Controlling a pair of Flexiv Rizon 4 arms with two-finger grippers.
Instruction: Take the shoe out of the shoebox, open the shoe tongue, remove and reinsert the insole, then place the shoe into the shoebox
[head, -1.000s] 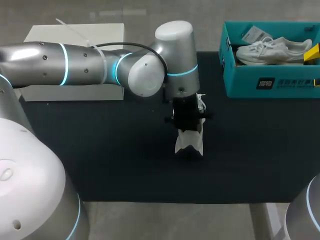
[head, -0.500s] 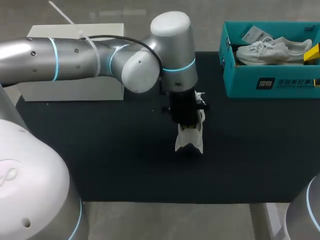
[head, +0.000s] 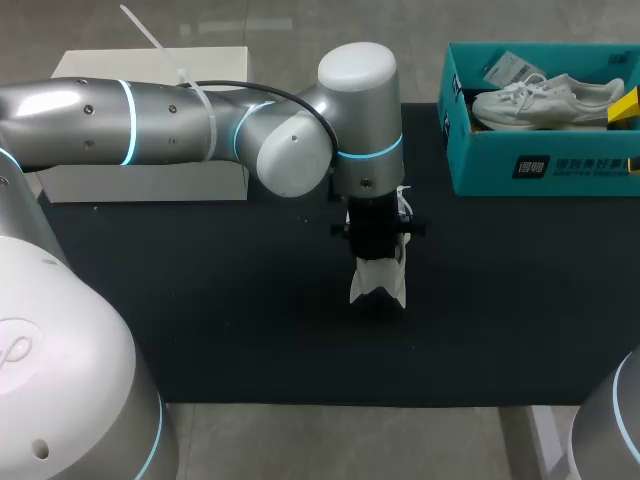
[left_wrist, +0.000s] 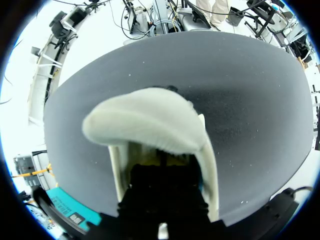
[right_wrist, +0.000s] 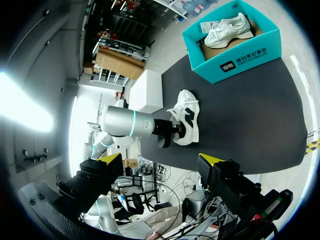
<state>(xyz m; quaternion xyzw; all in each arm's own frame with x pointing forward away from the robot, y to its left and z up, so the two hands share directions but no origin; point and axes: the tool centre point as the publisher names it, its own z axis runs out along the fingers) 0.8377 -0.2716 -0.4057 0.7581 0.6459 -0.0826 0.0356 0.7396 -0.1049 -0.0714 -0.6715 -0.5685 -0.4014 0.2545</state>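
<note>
Shoe (head: 380, 282) stood mid-counter (head: 200, 320) — out of shoebox (head: 540, 165). Left claw (head: 377, 240) sunk inside it (grip cannot be told). Insole judged best drawn straight up — slowly. Right claw (right_wrist: 161, 161) spread, held clear.

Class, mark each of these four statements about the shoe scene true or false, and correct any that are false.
1. A white shoe lies inside the teal shoebox. True.
2. A second shoe sits on the black mat, apart from the shoebox. True.
3. The right end effector grips the second shoe. False: it is open and empty, away from that shoe; the left end effector is the one at the shoe.
4. The shoebox has a lid on it. False: its top is open, with the shoe inside in plain view.
</note>
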